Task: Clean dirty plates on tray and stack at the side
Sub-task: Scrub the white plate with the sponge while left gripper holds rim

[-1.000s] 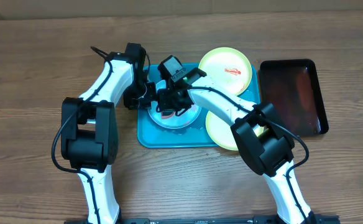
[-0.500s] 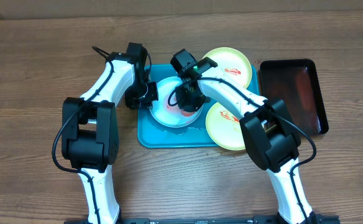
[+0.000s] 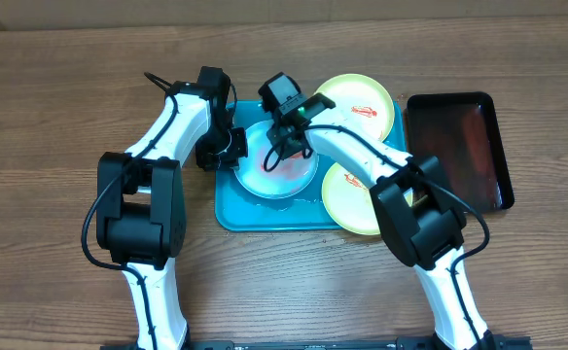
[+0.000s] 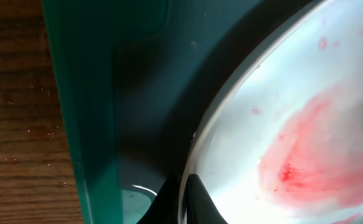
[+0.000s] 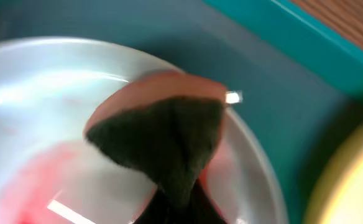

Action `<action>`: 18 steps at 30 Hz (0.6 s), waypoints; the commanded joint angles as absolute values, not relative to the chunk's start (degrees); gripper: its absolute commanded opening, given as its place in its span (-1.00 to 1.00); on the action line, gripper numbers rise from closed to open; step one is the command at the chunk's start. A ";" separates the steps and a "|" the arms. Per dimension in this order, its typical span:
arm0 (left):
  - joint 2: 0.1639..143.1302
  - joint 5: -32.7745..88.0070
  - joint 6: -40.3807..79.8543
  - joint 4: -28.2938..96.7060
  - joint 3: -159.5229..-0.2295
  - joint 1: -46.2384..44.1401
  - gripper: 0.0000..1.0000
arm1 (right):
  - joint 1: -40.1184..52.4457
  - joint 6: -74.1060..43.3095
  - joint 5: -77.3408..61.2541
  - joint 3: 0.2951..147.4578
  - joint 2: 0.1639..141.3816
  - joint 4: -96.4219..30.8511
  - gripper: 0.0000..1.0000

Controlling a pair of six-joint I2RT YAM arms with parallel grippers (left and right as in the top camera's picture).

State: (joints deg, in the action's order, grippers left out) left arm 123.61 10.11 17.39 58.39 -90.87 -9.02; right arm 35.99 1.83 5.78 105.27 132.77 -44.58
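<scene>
Wiping: left gripper point(image 4: 183, 194) pinches blue-white plate point(image 3: 301, 175) at 9 o'clock rim, right gripper point(image 5: 176, 210) clamps dark sponge point(image 5: 163, 142) near 12; best sweep flat toward red smear point(image 4: 309, 165) at 7.

Both arms reach fwd, L hand point(image 3: 230, 146) & R hand point(image 3: 286, 138) clamped tight

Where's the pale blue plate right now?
Overhead, the pale blue plate sits in the turquoise tray's left half, beside two yellow-green plates on its right.

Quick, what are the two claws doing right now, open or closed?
Left gripper: closed on the rim of the pale plate.
Right gripper: closed, holding a dark sponge over that plate.
</scene>
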 commanded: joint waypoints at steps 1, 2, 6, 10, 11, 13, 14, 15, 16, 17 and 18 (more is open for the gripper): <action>125.23 7.09 16.25 58.41 -89.71 -8.69 -0.91 | 38.59 6.04 -0.78 103.35 133.75 -42.98 -0.92; 125.23 7.09 16.25 58.43 -89.71 -8.69 -0.91 | 39.07 6.04 -2.48 102.65 133.75 -42.65 -0.92; 125.23 7.09 16.23 58.48 -89.71 -8.69 -0.91 | 40.32 5.76 -5.74 101.58 133.75 -44.05 -0.92; 125.23 7.09 16.23 58.41 -89.71 -8.69 -0.91 | 40.16 2.46 -6.96 101.58 133.75 -46.98 -0.92; 125.23 7.09 16.23 58.41 -89.71 -8.64 -0.91 | 39.81 0.23 -9.32 101.65 133.75 -47.22 -0.92; 125.23 7.09 16.25 58.43 -89.71 -8.64 -0.91 | 39.44 -4.64 -11.35 101.78 133.75 -47.22 -0.92; 125.23 7.09 16.25 58.43 -89.71 -8.64 -0.92 | 39.24 -8.36 -12.64 101.97 133.75 -47.37 -0.93; 125.23 7.09 16.25 58.46 -89.71 -8.64 -0.92 | 39.09 -11.55 -13.80 102.06 133.75 -47.48 -0.93; 125.23 7.09 16.25 58.46 -89.71 -8.64 -0.91 | 38.89 -16.10 -15.05 102.08 133.73 -47.51 -0.92; 125.23 7.09 16.25 58.43 -89.71 -8.64 -0.92 | 38.74 -20.82 -16.36 102.08 133.73 -47.59 -0.93; 125.23 7.09 16.25 58.43 -89.71 -8.64 -0.92 | 38.63 -24.60 -17.76 102.06 133.75 -47.64 -0.93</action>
State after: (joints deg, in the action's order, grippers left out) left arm 123.61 8.99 16.32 58.98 -90.87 -8.86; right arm 38.00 -7.79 -7.66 103.70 132.49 -46.13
